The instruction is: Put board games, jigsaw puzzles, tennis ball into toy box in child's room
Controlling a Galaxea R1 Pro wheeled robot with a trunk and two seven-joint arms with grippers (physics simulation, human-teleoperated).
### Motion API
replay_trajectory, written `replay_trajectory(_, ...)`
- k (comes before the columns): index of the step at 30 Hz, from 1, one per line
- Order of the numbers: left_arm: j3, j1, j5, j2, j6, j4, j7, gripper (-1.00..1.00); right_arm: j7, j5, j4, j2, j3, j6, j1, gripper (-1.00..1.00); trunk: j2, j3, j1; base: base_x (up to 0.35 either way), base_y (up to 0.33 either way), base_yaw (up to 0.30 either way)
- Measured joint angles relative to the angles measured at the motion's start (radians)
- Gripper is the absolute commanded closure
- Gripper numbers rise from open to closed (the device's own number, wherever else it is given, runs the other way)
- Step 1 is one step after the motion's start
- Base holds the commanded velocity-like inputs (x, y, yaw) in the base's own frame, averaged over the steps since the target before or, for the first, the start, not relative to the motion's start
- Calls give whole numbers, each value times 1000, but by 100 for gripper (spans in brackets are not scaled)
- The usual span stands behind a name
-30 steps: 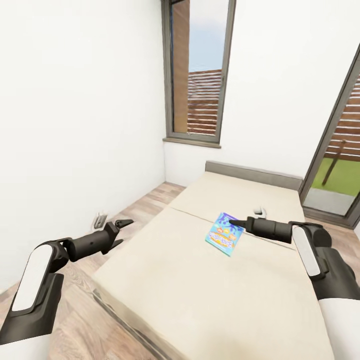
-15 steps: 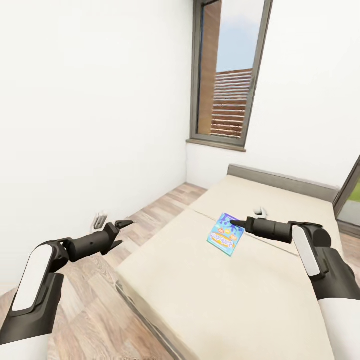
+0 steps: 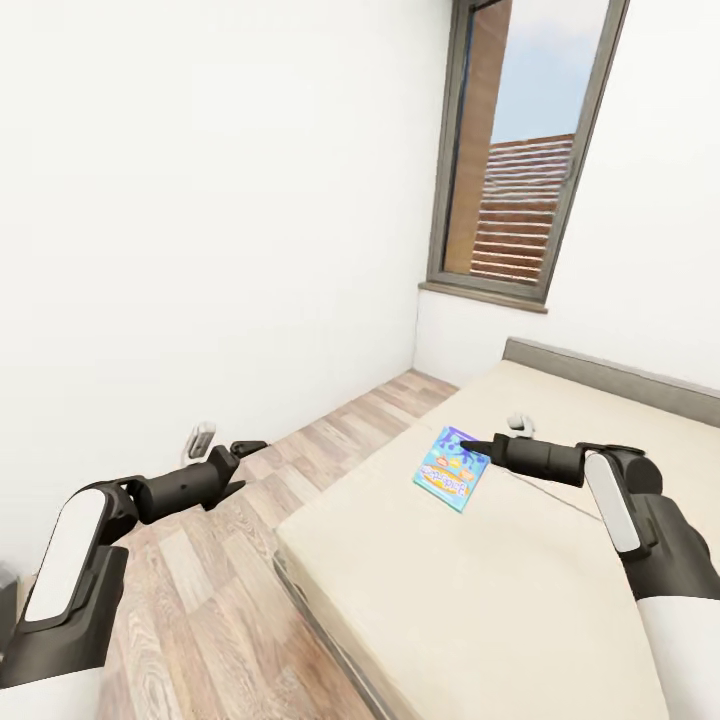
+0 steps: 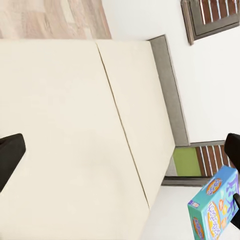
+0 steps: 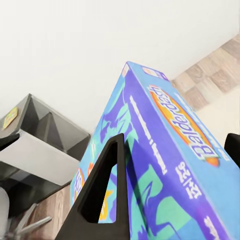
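- Right gripper (image 3: pixel 468 447) jaws were clamped on the flat blue-and-orange "Balderdash" board game box (image 3: pixel 450 467), mid-frame above the beige bed (image 3: pixel 520 580).
- Left gripper (image 3: pixel 243 458) jaws stood apart, empty.
- Held by one edge, the box could slip while travelling.

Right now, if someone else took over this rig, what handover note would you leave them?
Right claw: shut on a blue board game, held up off the bed.
Left claw: open and empty, out over the wood floor.
Done: one game picked up from the bed.
Left: carry it to the toy box on the table and drop it in, then gather the other toys.
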Motion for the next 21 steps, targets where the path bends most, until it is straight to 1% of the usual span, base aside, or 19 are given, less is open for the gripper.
replay_trajectory(21, 2, -1, -3, 1, -3, 18, 1, -100, 1, -1, 0, -2, 1, 0, 0, 100, 147, 61, -81, 0, 0, 297)
